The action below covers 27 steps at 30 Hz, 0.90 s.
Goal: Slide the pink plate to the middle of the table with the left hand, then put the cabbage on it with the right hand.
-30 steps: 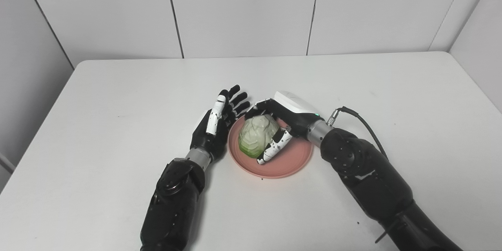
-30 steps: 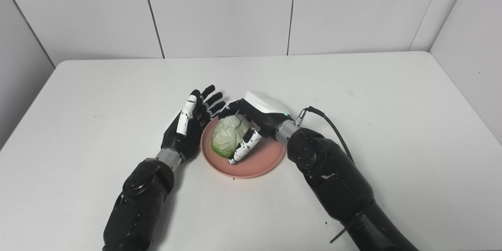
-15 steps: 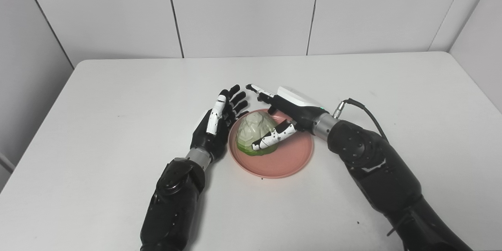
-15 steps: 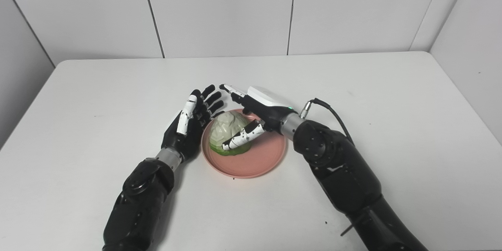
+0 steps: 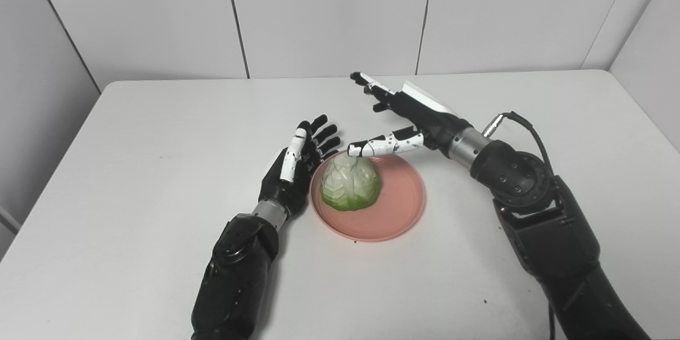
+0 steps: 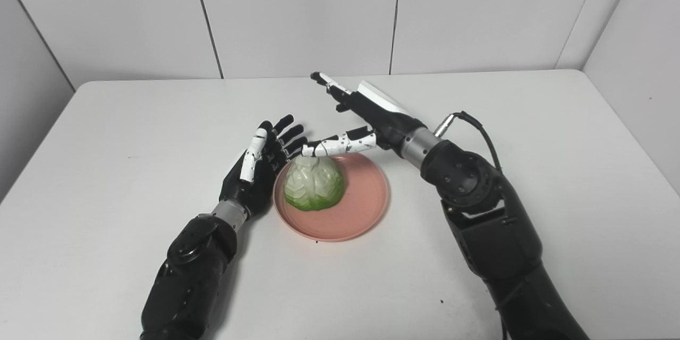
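A pale green cabbage half sits on the left part of the pink plate, near the middle of the white table. My right hand hovers above and behind the plate, open, fingers spread and holding nothing. Its thumb tip is just over the cabbage's top. On the table against the plate's left rim rests my left hand, open with the palm facing the plate and nothing in it.
White wall panels stand behind the table's far edge. A black cable loops off my right wrist. Small dark specks lie on the table in front of the plate.
My right hand has let go of the cabbage, opened, and lifted up and back to the right. The cabbage now rests flat on the plate. The left hand has not moved.
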Motion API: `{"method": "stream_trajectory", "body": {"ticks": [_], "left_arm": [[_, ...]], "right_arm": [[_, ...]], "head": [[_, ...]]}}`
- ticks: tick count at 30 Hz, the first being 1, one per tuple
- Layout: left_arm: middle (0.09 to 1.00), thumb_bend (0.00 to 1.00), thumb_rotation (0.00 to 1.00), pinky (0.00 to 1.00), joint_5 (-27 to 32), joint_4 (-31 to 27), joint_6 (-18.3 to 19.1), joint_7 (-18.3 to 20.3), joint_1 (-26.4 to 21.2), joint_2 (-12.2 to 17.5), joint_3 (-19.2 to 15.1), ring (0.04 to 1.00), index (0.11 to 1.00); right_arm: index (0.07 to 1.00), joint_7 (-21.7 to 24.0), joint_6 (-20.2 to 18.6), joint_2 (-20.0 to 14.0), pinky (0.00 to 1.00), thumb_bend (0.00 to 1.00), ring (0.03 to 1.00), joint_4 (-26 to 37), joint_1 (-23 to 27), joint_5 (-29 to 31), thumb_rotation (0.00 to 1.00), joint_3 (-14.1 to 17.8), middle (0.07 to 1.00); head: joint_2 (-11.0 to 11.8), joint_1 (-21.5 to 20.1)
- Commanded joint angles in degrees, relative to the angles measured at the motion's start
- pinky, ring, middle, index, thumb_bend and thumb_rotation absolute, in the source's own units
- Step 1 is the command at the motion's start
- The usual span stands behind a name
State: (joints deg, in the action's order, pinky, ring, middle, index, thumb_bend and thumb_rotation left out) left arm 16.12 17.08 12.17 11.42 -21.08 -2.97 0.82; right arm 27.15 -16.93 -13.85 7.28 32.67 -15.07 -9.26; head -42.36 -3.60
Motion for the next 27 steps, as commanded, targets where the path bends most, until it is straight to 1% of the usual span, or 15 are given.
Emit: {"method": "stream_trajectory", "body": {"ticks": [1, 4, 5, 6, 7, 9, 11, 13, 15, 18, 19, 21, 23, 25, 27], "left_arm": [[0.933, 0.43, 1.00, 0.91, -0.77, 1.57, 3.00, -1.20, 2.41, 0.35, -0.38, 0.914, 0.931], [0.939, 0.43, 1.00, 0.92, -1.02, 1.02, 2.48, -1.21, 2.92, 0.55, -0.56, 0.918, 0.938], [0.940, 0.43, 1.00, 0.92, -1.37, 0.69, 2.06, -1.53, 3.26, 0.55, -0.61, 0.918, 0.939], [0.939, 0.44, 1.00, 0.91, -1.63, 0.47, 1.78, -1.76, 3.48, 0.54, -0.65, 0.917, 0.938], [0.939, 0.44, 1.00, 0.91, -2.16, -0.11, 1.41, -2.17, 3.95, 0.53, -0.61, 0.917, 0.938], [0.942, 0.44, 1.00, 0.91, -2.84, -0.87, 1.04, -2.56, 4.51, 0.56, -0.65, 0.920, 0.944], [0.950, 0.45, 1.00, 0.92, -3.93, -1.81, 0.01, -2.67, 5.36, 0.76, -0.38, 0.929, 0.953], [0.956, 0.45, 1.00, 0.93, -5.27, -2.86, -1.65, -2.92, 6.43, 1.01, -0.01, 0.936, 0.959], [0.964, 0.44, 1.00, 0.94, -6.41, -3.82, -3.57, -3.13, 7.70, 1.14, 0.26, 0.946, 0.967], [0.989, 0.42, 1.00, 0.98, -6.89, -4.55, -6.60, -2.68, 9.40, 1.29, 0.20, 0.978, 0.990], [0.989, 0.42, 1.00, 0.98, -7.17, -5.08, -7.13, -2.85, 10.00, 1.24, 0.24, 0.978, 0.990], [0.996, 0.41, 1.00, 0.99, -8.15, -6.55, -7.92, -3.19, 11.39, 1.27, 0.49, 0.985, 0.996], [1.000, 0.41, 1.00, 1.00, -8.82, -7.72, -8.74, -3.04, 12.65, 1.55, 0.74, 0.997, 1.000], [1.000, 0.42, 1.00, 1.00, -9.25, -8.50, -9.07, -2.97, 13.50, 1.84, 0.83, 0.997, 1.000], [1.000, 0.44, 1.00, 1.00, -9.70, -9.71, -8.88, -3.08, 14.70, 1.95, 0.93, 0.996, 1.000]], "right_arm": [[1.000, -3.96, 1.86, 0.78, 0.86, 1.00, 0.953, 2.57, 0.54, 2.43, 0.62, 2.96, 0.985], [1.000, -7.96, 1.90, 2.20, 0.86, 1.00, 0.936, 4.52, -1.55, 2.84, 0.75, 5.42, 0.968], [1.000, -9.72, 1.96, 3.07, 0.86, 1.00, 0.934, 5.20, -3.10, 3.32, 0.77, 6.66, 0.963], [1.000, -10.90, 2.06, 3.63, 0.88, 0.96, 0.945, 5.57, -4.14, 3.73, 0.85, 7.40, 0.973], [1.000, -12.60, 3.38, 4.12, 0.89, 0.94, 0.948, 5.53, -5.93, 3.88, 0.87, 8.19, 0.977], [1.000, -14.77, 5.56, 4.59, 0.89, 0.87, 0.953, 5.12, -8.02, 3.86, 0.98, 8.74, 0.983], [1.000, -17.00, 7.13, 6.17, 0.92, 0.86, 0.967, 4.54, -10.71, 5.67, 1.00, 10.09, 0.994], [1.000, -19.04, 8.41, 8.20, 0.95, 0.89, 0.984, 3.40, -13.86, 8.12, 1.00, 11.49, 0.999], [1.000, -20.62, 10.66, 9.59, 0.99, 0.91, 0.997, 1.75, -16.69, 9.43, 1.00, 12.03, 1.000], [1.000, -22.47, 14.17, 10.61, 1.00, 0.83, 1.000, 0.00, -20.48, 9.29, 1.00, 11.71, 1.000], [1.000, -22.96, 15.32, 10.77, 1.00, 0.83, 1.000, -0.48, -21.56, 9.28, 1.00, 11.55, 1.000], [1.000, -23.33, 17.65, 11.03, 1.00, 0.77, 1.000, -1.62, -23.61, 9.71, 1.00, 11.31, 1.000], [1.000, -23.65, 18.44, 11.63, 1.00, 0.69, 1.000, -2.20, -25.26, 10.26, 1.00, 11.18, 1.000], [1.000, -24.32, 17.95, 12.27, 1.00, 0.58, 1.000, -2.06, -26.26, 10.33, 1.00, 10.93, 1.000], [1.000, -24.51, 18.67, 13.02, 1.00, 0.46, 1.000, -2.36, -27.14, 11.87, 1.00, 11.01, 1.000]], "head": [[0.05, -0.14], [0.15, -0.47], [0.21, -0.55], [0.22, -0.56], [0.31, -0.65], [0.41, -0.67], [0.44, -0.61], [0.48, -0.56], [0.52, -0.59], [0.64, -0.64], [0.64, -0.64], [0.62, -0.72], [0.62, -0.71], [0.56, -0.61], [0.53, -0.62]]}}
